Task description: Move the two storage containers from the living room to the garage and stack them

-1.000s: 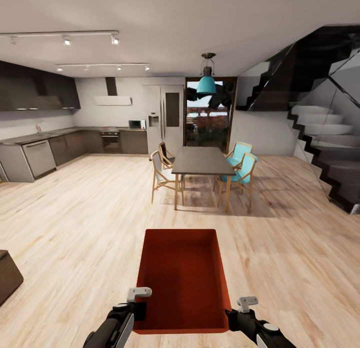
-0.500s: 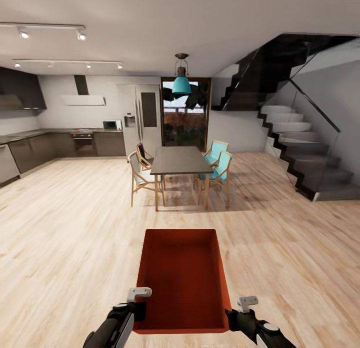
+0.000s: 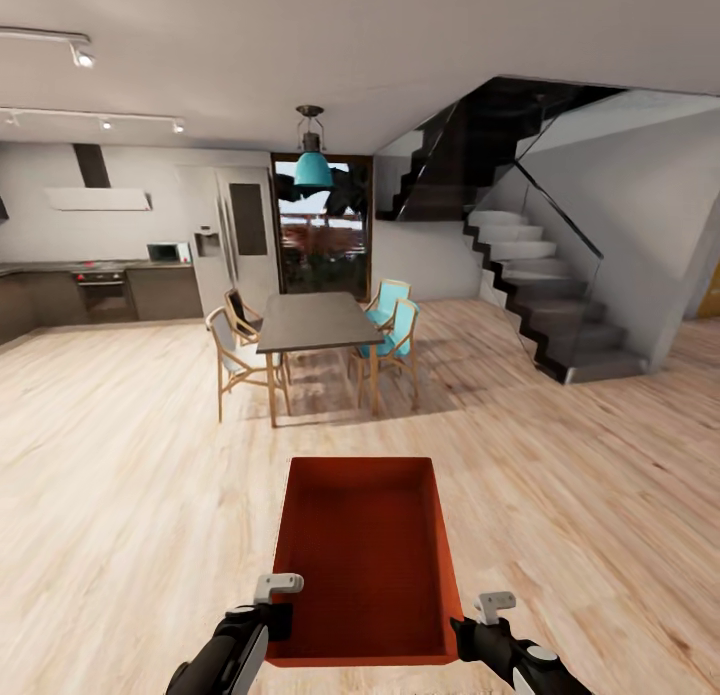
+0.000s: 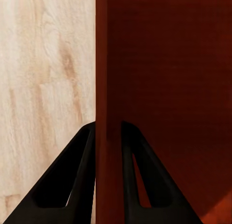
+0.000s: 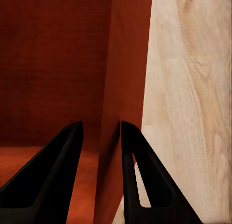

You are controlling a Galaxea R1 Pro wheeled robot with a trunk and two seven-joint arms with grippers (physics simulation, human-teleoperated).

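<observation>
One orange-red storage container (image 3: 365,565), open-topped and empty, is held out in front of me above the light wood plank floor. My left gripper (image 3: 278,615) is shut on the container's left wall (image 4: 104,89), one black finger (image 4: 77,185) on each side. My right gripper (image 3: 462,637) is shut on its right wall (image 5: 126,69) in the same way, with a finger (image 5: 140,180) outside and the other inside. The garage is out of view.
Ahead stands a dark dining table (image 3: 315,325) with wooden and teal chairs (image 3: 398,337). A kitchen counter with oven (image 3: 100,290) lines the back left. A dark staircase (image 3: 545,295) with glass rail rises at the right. Open plank floor (image 3: 130,495) lies around me.
The whole view has swung to the right: table, kitchen and staircase slid left in the picture. The container and both grippers keep the same place in the view.
</observation>
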